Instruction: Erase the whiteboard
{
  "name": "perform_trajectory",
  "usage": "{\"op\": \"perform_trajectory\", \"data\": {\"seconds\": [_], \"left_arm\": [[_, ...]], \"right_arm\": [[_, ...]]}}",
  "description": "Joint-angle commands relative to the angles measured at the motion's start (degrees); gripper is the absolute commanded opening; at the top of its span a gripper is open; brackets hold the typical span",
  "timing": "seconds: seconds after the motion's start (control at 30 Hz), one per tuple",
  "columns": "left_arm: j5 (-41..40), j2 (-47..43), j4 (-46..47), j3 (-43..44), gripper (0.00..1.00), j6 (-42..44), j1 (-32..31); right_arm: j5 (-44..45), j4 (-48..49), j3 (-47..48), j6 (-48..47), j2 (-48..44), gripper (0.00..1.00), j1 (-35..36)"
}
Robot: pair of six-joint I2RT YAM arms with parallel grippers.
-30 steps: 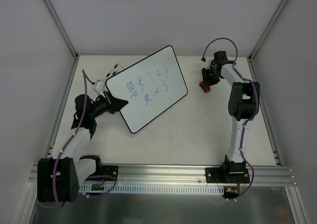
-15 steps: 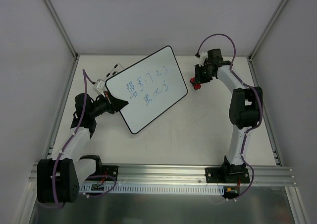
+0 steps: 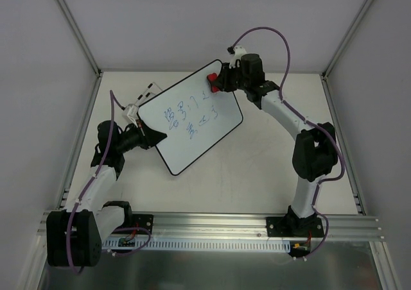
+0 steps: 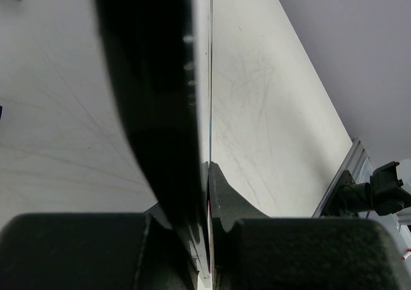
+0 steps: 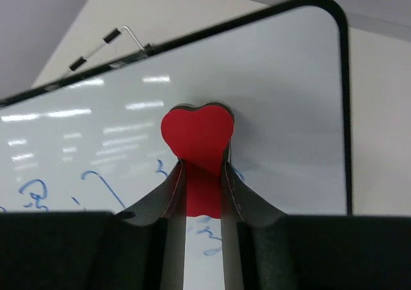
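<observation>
The whiteboard (image 3: 192, 113), white with a thin black rim and blue scribbles in its middle, is held tilted at the table's centre left. My left gripper (image 3: 153, 136) is shut on its left edge; the left wrist view shows the board's edge (image 4: 209, 110) pinched between the fingers. My right gripper (image 3: 218, 81) is shut on a small red heart-shaped eraser (image 3: 211, 79) and holds it over the board's far right corner. In the right wrist view the eraser (image 5: 196, 136) sits against the white surface (image 5: 289, 91) just above the blue writing.
A small wire stand with black feet (image 3: 142, 97) lies behind the board's far left edge and also shows in the right wrist view (image 5: 115, 36). Grey walls with metal frame posts (image 3: 77, 30) enclose the table. A metal rail (image 3: 218, 226) runs along the near edge.
My right arm has swung left from the table's far right, carrying the red eraser over to the board's far right corner. The left arm and the board have stayed in place.
</observation>
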Motion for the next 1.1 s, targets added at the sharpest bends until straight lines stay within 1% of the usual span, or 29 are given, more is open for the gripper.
{"op": "perform_trajectory", "data": {"seconds": [0.0,0.2,0.27,0.3,0.4,0.57,0.7,1.07], "left_arm": [[-2.10,-0.50,-3.33,1.69,0.00,5.79,-0.36],[-1.39,-0.50,-3.33,1.86,0.00,6.49,-0.36],[-0.69,-0.59,-3.25,1.95,0.00,6.84,-0.45],[-0.51,-0.59,-3.25,1.95,0.00,6.85,-1.93],[0.10,-0.76,-3.25,1.95,0.00,7.02,-2.20],[0.89,-1.20,-3.16,1.69,0.00,7.11,-2.56],[1.16,-1.90,-3.25,1.25,0.00,6.85,-2.64],[0.98,-1.73,-3.25,1.16,0.00,6.67,-2.64]], "right_arm": [[2.62,12.67,-0.37,7.67,0.88,0.08,2.14],[6.05,19.45,-3.88,12.16,3.00,0.08,3.02],[7.36,20.51,-6.51,13.22,3.18,0.08,3.02],[7.63,21.56,-7.66,13.57,3.09,0.08,3.02],[8.95,23.76,-12.05,15.15,2.92,0.07,3.02],[11.50,25.26,-19.16,17.00,2.65,0.05,2.58],[11.86,26.40,-22.42,18.57,3.18,0.02,1.79],[10.89,26.05,-24.28,19.29,3.71,0.00,0.74]]}}
